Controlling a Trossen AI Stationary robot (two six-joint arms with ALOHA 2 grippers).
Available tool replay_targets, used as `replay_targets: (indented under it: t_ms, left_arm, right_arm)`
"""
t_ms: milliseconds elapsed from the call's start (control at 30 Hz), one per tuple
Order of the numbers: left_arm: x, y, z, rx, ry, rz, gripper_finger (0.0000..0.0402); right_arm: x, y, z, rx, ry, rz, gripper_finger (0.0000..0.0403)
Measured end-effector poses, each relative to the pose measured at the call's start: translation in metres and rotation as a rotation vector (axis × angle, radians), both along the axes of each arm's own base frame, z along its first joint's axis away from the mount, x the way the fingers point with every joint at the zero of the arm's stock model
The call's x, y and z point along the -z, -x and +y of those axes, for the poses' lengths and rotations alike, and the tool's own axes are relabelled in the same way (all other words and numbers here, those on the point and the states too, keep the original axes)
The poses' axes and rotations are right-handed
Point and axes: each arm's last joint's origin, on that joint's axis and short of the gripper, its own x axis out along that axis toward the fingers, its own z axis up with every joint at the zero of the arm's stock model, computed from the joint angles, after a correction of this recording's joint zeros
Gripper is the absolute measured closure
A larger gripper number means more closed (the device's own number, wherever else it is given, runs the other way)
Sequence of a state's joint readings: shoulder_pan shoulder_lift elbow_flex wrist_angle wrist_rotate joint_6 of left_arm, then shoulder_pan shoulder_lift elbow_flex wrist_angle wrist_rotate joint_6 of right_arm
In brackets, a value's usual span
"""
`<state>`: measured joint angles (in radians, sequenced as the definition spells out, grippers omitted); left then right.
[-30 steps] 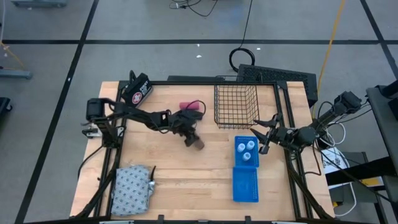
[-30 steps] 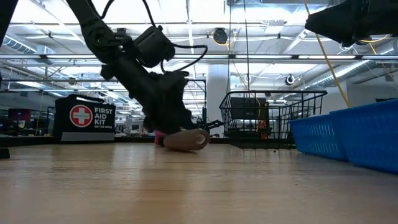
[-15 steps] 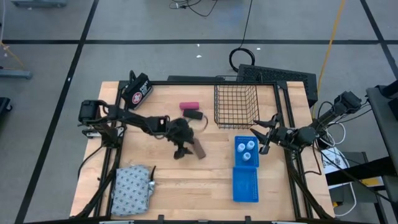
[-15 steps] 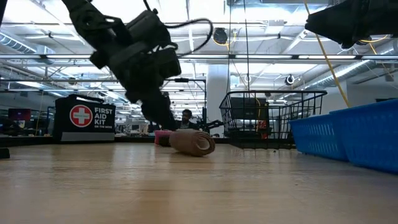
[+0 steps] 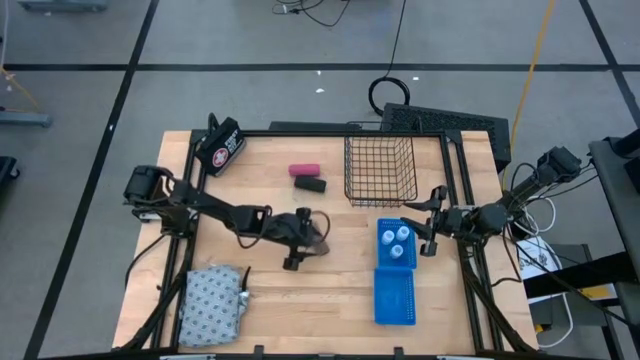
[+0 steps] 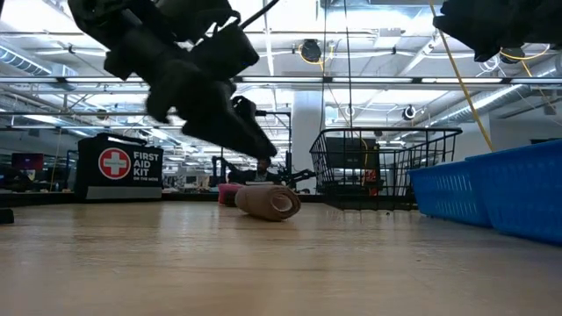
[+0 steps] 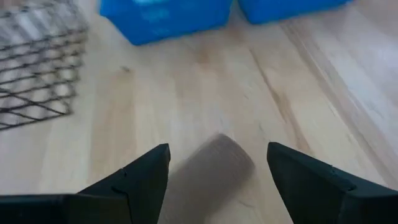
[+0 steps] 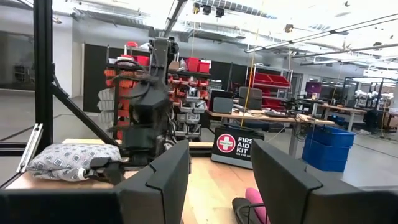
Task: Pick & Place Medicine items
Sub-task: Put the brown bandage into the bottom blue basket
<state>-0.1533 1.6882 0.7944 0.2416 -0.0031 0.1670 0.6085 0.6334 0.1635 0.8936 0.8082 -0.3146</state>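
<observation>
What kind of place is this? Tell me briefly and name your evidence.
Probably a robotics lab or workshop. A wooden table stands on a taped grey floor, cables trail behind it, and the right wrist view shows desks and shelves of red bins under bright ceiling lights.

Dark jointed arms — black cables, seemingly wedge-shaped fingers (image 7: 143, 180).

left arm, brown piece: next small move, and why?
Probably lower the left gripper straight down and close. Its fingers stand open on either side of the brown piece, which lies loose on the table, and the low view shows the gripper raised above it.
</observation>
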Motion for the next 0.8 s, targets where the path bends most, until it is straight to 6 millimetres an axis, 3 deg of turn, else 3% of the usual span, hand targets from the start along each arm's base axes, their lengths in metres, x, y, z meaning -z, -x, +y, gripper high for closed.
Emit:
replay_targets:
  t_ms: [400,600,800]
  left_arm:
    - [0.011,0.002,0.005,-0.011,-0.221,0.057,0.0128]
    - [0.037,-0.005,0.003,0.029,-0.205,0.093,0.0128]
    - [0.041,-0.013,0.011,-0.145,-0.137,0.021,0.0128]
  right_arm:
    - [0.0,0.0,0.0,0.008,0.018,0.009,0.0243]
    - [0.001,0.0,0.0,0.011,0.021,0.012,0.0243]
    - [0.001,0.0,0.0,0.011,0.026,0.019,0.0244]
